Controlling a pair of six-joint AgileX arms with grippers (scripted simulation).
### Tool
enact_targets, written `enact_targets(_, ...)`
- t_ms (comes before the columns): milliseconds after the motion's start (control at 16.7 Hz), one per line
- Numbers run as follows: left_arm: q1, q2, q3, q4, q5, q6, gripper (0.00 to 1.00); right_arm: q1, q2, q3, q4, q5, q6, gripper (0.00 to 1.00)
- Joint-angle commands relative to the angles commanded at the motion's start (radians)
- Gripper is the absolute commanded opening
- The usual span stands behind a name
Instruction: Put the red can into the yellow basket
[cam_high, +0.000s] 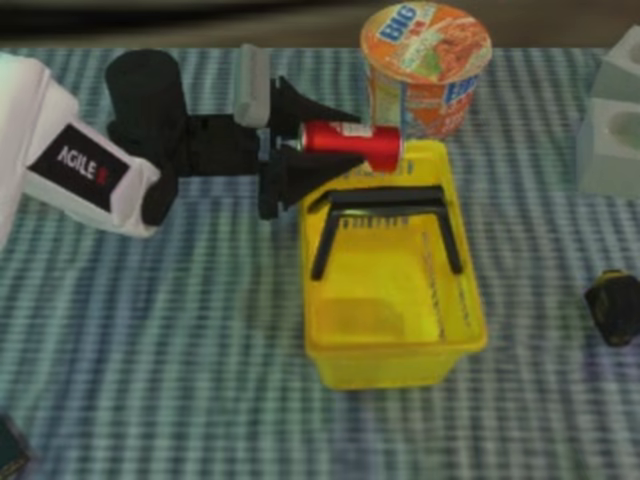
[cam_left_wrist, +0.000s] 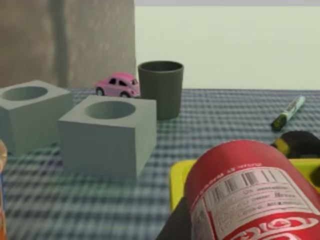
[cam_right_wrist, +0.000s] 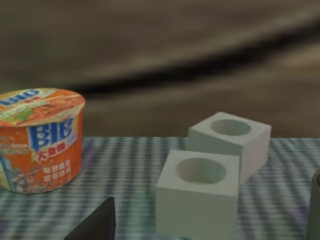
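Left gripper (cam_high: 300, 155) fingers clamp the red can (cam_high: 350, 143) sideways above the yellow basket's (cam_high: 470, 330) far rim. Can probably clear of the rim. Right gripper fingers: cannot tell.

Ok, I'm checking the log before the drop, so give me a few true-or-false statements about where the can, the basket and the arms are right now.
1. The left pincer holds the red can lying sideways. True.
2. The red can already rests on the floor of the yellow basket. False: it is held over the basket's far rim, still in the pincer.
3. The noodle cup stands just beyond the basket's far end. True.
4. The basket's black handles are folded flat outside the rim. False: they stand across the basket's opening near its far end.
5. The right pincer is over the basket too. False: it sits apart at the table's right side.
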Motion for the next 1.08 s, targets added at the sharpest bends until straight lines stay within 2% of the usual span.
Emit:
enact_targets(240, 0.000, 0.000, 0.000, 0.000, 0.000, 0.000, 0.98, 0.000, 0.000, 0.000, 0.000, 0.000, 0.000, 1.00)
enact_targets(300, 0.000, 0.000, 0.000, 0.000, 0.000, 0.000, 1.00, 0.000, 0.000, 0.000, 0.000, 0.000, 0.000, 1.00)
enact_targets(840, -0.003, -0.004, 0.001, -0.002, -0.002, 0.001, 1.00, 0.000, 0.000, 0.000, 0.000, 0.000, 0.000, 1.00)
enact_targets(960, 0.000, -0.032, -0.012, -0.016, -0.019, -0.005, 1.00, 0.012, 0.027, 0.027, -0.026, -0.001, -0.018, 1.00)
enact_targets(1080, 0.011, -0.100, -0.046, -0.050, -0.062, -0.018, 1.00, 0.038, 0.094, 0.093, -0.085, -0.001, -0.060, 1.00)
